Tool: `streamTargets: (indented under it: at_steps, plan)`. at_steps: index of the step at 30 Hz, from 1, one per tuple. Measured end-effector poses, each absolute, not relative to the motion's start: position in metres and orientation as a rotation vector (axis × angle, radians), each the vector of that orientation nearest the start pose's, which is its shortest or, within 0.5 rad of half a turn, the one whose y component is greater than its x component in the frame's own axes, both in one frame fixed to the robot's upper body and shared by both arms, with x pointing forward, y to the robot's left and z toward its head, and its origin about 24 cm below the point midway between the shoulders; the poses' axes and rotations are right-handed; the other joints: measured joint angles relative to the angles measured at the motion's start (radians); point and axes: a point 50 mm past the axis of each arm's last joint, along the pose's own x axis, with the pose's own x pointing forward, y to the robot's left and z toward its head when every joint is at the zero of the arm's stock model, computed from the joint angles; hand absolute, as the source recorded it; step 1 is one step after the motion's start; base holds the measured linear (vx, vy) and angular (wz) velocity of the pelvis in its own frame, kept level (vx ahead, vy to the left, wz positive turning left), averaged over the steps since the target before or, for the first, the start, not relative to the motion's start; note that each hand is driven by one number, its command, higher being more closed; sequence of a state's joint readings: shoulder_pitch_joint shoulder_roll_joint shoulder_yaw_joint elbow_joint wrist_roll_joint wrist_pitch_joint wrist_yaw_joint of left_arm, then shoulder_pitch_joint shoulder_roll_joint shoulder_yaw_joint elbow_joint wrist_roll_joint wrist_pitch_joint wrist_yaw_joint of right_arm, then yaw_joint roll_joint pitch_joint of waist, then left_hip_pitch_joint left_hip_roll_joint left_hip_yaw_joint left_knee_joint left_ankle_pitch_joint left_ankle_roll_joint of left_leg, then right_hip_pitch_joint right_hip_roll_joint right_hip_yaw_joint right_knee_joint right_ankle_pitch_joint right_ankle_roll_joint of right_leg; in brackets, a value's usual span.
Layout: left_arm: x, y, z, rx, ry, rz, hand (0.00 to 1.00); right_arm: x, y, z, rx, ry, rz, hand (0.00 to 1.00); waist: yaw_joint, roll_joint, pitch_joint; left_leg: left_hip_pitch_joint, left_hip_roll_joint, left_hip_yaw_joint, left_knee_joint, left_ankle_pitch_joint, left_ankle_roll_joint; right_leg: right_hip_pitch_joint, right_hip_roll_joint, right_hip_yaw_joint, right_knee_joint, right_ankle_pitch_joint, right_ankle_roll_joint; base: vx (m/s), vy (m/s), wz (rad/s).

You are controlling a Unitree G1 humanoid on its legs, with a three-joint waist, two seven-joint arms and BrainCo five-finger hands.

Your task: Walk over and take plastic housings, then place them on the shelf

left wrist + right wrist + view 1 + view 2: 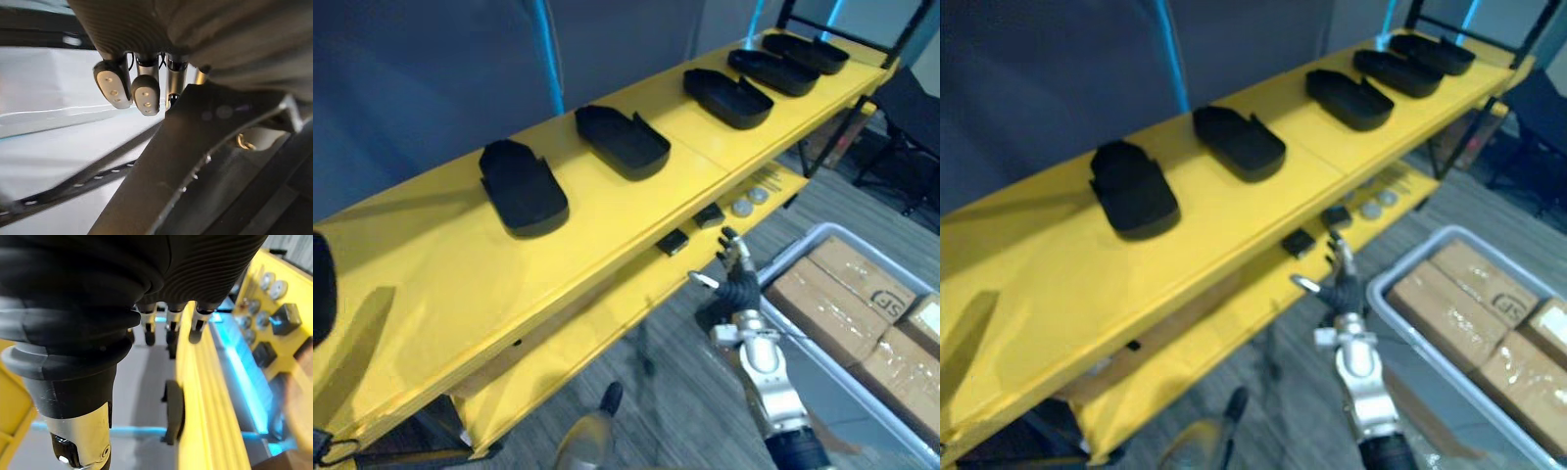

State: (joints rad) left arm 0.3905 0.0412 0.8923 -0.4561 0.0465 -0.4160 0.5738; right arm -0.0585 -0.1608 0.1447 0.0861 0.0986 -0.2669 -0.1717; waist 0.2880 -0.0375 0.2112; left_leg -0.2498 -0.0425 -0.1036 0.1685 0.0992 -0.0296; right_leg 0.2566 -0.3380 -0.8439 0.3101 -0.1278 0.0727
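Black round-ended plastic housings (523, 186) along smooth yellow shelf (431, 284); right hand (737, 287) slack-fingered

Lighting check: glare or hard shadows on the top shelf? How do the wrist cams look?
Left eye view: top shelf evenly lit, mild sheen, soft shadow beside each black housing, darker patch at its near-left end. Left wrist view: left hand dark against a bright pale background. Right wrist view: right hand blocks much with its dark cover; cyan glow beside the yellow shelf edge.
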Motion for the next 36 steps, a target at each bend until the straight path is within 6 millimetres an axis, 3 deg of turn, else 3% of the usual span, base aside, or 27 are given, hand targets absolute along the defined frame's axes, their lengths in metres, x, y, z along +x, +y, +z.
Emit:
streamTargets:
  at_steps: [2, 4, 5, 7, 14, 16, 18, 19, 20, 21, 22, 23, 24, 25, 26, 28, 29, 31, 33, 35, 36]
  plan:
    - [0.055, 0.334, 0.163, 0.607, -0.685, 1.298, 1.00, 0.263, -0.143, 0.065, -0.056, -0.260, 0.027, 0.00, 0.023, 0.002, -0.001, 0.012, 0.034, 0.009, 0.037, -0.051, 0.010, -0.034, 0.003, 0.084, 0.068, 0.081, -0.053, 0.04, 0.200, -0.19]
    - [0.054, 0.337, 0.172, 0.653, -0.713, 1.288, 1.00, 0.272, -0.136, 0.080, -0.067, -0.333, 0.077, 0.00, 0.032, 0.010, 0.003, 0.023, 0.072, 0.022, 0.032, -0.071, 0.018, -0.088, 0.009, 0.161, 0.123, 0.129, -0.064, 0.00, 0.176, -0.40]
    - [0.055, 0.341, 0.174, 0.666, -0.726, 1.301, 1.00, 0.277, -0.130, 0.091, -0.067, -0.390, 0.103, 0.00, 0.027, 0.004, 0.003, 0.022, 0.081, 0.019, 0.031, -0.072, 0.021, -0.111, 0.036, 0.198, 0.114, 0.084, -0.045, -0.05, 0.148, -0.26]
    - [0.061, 0.345, 0.171, 0.661, -0.723, 1.319, 1.00, 0.282, -0.127, 0.101, -0.074, -0.434, 0.127, 0.00, 0.029, -0.005, 0.004, 0.027, 0.078, 0.035, 0.031, -0.076, 0.026, -0.140, 0.068, 0.222, 0.076, 0.106, -0.039, -0.11, 0.082, -0.20]
    - [0.071, 0.348, 0.170, 0.623, -0.740, 1.338, 1.00, 0.273, -0.142, 0.086, -0.140, -0.376, 0.128, 0.00, 0.001, -0.008, 0.005, -0.011, 0.063, 0.030, 0.004, -0.069, 0.017, -0.149, 0.103, 0.280, -0.018, 0.104, -0.031, -0.06, 0.018, 0.08]
    - [0.082, 0.346, 0.172, 0.594, -0.753, 1.312, 1.00, 0.273, -0.148, 0.087, -0.144, -0.377, 0.106, 0.00, -0.003, -0.010, 0.018, -0.035, 0.051, 0.032, -0.033, -0.032, 0.006, -0.160, 0.108, 0.294, -0.062, 0.047, -0.030, -0.07, -0.066, 0.14]
    - [0.087, 0.345, 0.176, 0.578, -0.788, 1.305, 1.00, 0.272, -0.153, 0.088, -0.145, -0.385, 0.091, 0.00, -0.007, -0.037, 0.036, -0.054, 0.011, 0.038, -0.055, -0.004, -0.005, -0.152, 0.094, 0.297, -0.110, -0.077, -0.027, -0.08, -0.088, 0.24]
    - [0.089, 0.345, 0.178, 0.573, -0.801, 1.307, 1.00, 0.272, -0.160, 0.089, -0.160, -0.386, 0.070, 0.00, -0.018, -0.027, 0.055, -0.056, 0.007, 0.031, -0.056, 0.009, -0.002, -0.158, 0.084, 0.294, -0.105, -0.097, 0.018, -0.05, -0.079, 0.33]
    - [0.088, 0.345, 0.181, 0.581, -0.812, 1.307, 1.00, 0.271, -0.162, 0.087, -0.168, -0.382, 0.061, 0.00, -0.022, -0.038, 0.065, -0.063, 0.006, 0.034, -0.040, 0.002, 0.008, -0.162, 0.078, 0.293, -0.092, -0.103, 0.019, 0.00, -0.072, 0.28]
    - [0.084, 0.345, 0.188, 0.613, -0.840, 1.308, 1.00, 0.268, -0.168, 0.084, -0.170, -0.366, 0.048, 0.00, -0.022, -0.049, 0.072, -0.094, -0.011, 0.059, 0.093, -0.050, 0.036, -0.155, 0.071, 0.285, -0.090, -0.108, 0.013, 0.24, -0.135, 0.15]
    - [0.082, 0.342, 0.193, 0.651, -0.864, 1.299, 1.00, 0.261, -0.175, 0.080, -0.179, -0.354, 0.031, 0.00, -0.026, -0.029, 0.072, -0.076, -0.017, 0.078, 0.190, -0.169, 0.050, -0.142, 0.088, 0.270, -0.014, -0.082, -0.015, 0.26, -0.071, 0.18]
    - [0.082, 0.341, 0.193, 0.663, -0.874, 1.293, 1.00, 0.259, -0.177, 0.080, -0.180, -0.357, 0.022, 0.00, -0.025, -0.019, 0.082, -0.068, -0.015, 0.065, 0.204, -0.181, 0.059, -0.160, 0.069, 0.281, 0.078, -0.074, -0.038, 0.22, 0.036, 0.37]
    - [0.086, 0.340, 0.197, 0.690, -0.883, 1.260, 1.00, 0.256, -0.177, 0.080, -0.177, -0.361, 0.023, 0.00, -0.035, -0.020, 0.081, -0.041, -0.009, 0.044, 0.197, -0.191, 0.064, -0.230, 0.039, 0.346, 0.248, -0.024, -0.102, 0.02, 0.164, 0.38]
    - [0.087, 0.340, 0.200, 0.729, -0.885, 1.240, 1.00, 0.256, -0.176, 0.082, -0.174, -0.378, 0.028, 0.00, -0.039, -0.021, 0.080, -0.010, 0.006, 0.024, 0.172, -0.193, 0.062, -0.273, 0.032, 0.387, 0.347, 0.047, -0.122, 0.02, 0.178, 0.38]
    - [0.089, 0.340, 0.205, 0.761, -0.896, 1.216, 1.00, 0.257, -0.174, 0.086, -0.171, -0.408, 0.038, 0.00, -0.044, -0.015, 0.083, 0.025, 0.015, 0.003, 0.147, -0.195, 0.067, -0.310, 0.025, 0.417, 0.433, 0.064, -0.127, 0.07, 0.108, 0.25]
    - [0.093, 0.341, 0.209, 0.769, -0.902, 1.210, 1.00, 0.261, -0.171, 0.097, -0.173, -0.466, 0.063, 0.00, -0.052, -0.015, 0.082, 0.059, 0.017, -0.026, 0.134, -0.204, 0.072, -0.341, 0.035, 0.463, 0.417, -0.036, -0.088, 0.07, 0.108, 0.36]
    - [0.097, 0.342, 0.209, 0.756, -0.900, 1.202, 1.00, 0.263, -0.170, 0.104, -0.174, -0.509, 0.071, 0.00, -0.057, -0.011, 0.080, 0.067, 0.013, -0.052, 0.133, -0.211, 0.064, -0.360, 0.054, 0.506, 0.337, -0.061, -0.073, -0.01, 0.114, 0.48]
    - [0.111, 0.340, 0.207, 0.707, -0.891, 1.171, 1.00, 0.263, -0.174, 0.108, -0.185, -0.533, 0.069, 0.00, -0.061, 0.003, 0.074, 0.074, 0.005, -0.108, 0.124, -0.215, 0.057, -0.392, 0.086, 0.587, 0.209, -0.069, -0.059, -0.12, 0.110, 0.88]
    - [0.128, 0.338, 0.202, 0.644, -0.861, 1.132, 1.00, 0.261, -0.181, 0.111, -0.208, -0.541, 0.056, 0.00, -0.080, 0.013, 0.062, 0.076, -0.024, -0.198, 0.113, -0.218, 0.049, -0.416, 0.112, 0.720, 0.081, -0.050, -0.021, -0.08, 0.026, 1.38]
    - [0.138, 0.333, 0.195, 0.607, -0.827, 1.087, 1.00, 0.258, -0.184, 0.114, -0.207, -0.554, 0.033, 0.00, -0.088, 0.005, 0.056, 0.103, -0.049, -0.266, 0.095, -0.227, 0.028, -0.414, 0.116, 0.794, 0.016, -0.037, 0.036, 0.16, -0.222, 1.25]
    - [0.139, 0.332, 0.193, 0.608, -0.815, 1.072, 1.00, 0.257, -0.184, 0.115, -0.208, -0.558, 0.024, 0.00, -0.086, 0.000, 0.053, 0.116, -0.052, -0.282, 0.085, -0.230, 0.021, -0.410, 0.117, 0.790, 0.002, -0.037, 0.037, 0.17, -0.376, 1.08]
